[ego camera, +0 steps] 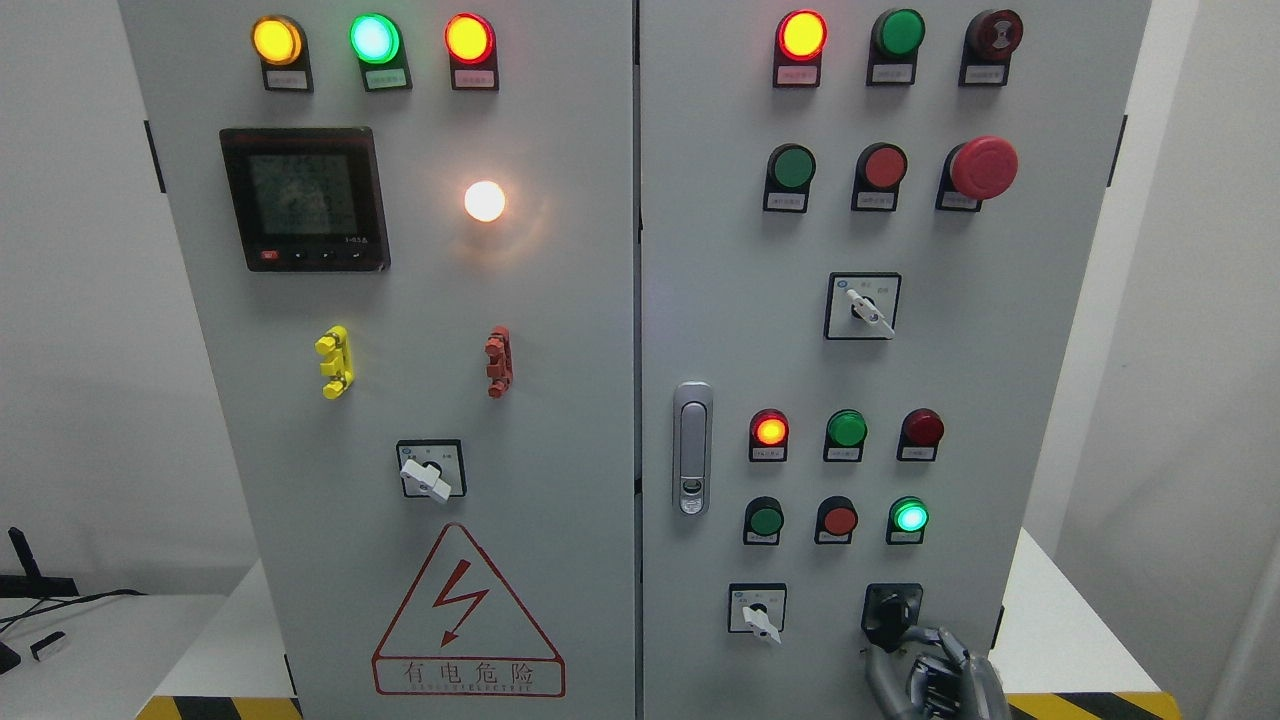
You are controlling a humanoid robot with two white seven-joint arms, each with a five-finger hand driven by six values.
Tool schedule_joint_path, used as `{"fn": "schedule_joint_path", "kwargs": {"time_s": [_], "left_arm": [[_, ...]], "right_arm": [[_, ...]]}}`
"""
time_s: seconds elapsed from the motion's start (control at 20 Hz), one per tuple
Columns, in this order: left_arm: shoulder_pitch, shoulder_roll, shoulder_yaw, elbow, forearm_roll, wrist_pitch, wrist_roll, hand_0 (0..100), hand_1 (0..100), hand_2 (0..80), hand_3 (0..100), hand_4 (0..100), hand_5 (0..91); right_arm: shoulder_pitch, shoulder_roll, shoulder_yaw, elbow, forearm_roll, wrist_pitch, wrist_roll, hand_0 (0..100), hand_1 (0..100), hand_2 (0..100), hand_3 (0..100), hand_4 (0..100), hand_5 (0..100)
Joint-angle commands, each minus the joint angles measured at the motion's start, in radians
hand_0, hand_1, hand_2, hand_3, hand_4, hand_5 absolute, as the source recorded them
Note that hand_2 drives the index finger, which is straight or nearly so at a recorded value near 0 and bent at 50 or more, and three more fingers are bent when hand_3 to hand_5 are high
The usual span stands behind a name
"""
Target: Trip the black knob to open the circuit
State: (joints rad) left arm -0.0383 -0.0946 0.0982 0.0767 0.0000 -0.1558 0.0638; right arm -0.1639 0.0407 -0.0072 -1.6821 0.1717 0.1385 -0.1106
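Silver-grey robot hand (935, 675), jointed metallic fingers

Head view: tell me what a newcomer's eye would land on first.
First the lit lamps: yellow, green and red across the top of the left door, and a glaring white lamp below them. Next the red mushroom stop button at the right door's upper right and the red lightning warning triangle at lower left. At bottom right, the right hand reaches up at the black knob.
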Motion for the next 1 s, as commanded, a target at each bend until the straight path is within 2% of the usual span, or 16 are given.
{"fn": "schedule_joint_path", "kwargs": {"time_s": [0.0, 0.95], "left_arm": [[0.000, 0.001, 0.000, 0.000, 0.005, -0.001, 0.001, 12, 39, 0.0, 0, 0, 0.0], [0.000, 0.001, 0.000, 0.000, 0.005, -0.001, 0.001, 12, 39, 0.0, 0, 0, 0.0]], "right_arm": [[-0.003, -0.002, -0.031, 0.004, 0.000, 0.003, -0.004, 45, 69, 49, 100, 100, 100], [-0.009, -0.004, -0.039, 0.010, 0.000, -0.002, -0.004, 45, 69, 49, 100, 100, 100]]}}
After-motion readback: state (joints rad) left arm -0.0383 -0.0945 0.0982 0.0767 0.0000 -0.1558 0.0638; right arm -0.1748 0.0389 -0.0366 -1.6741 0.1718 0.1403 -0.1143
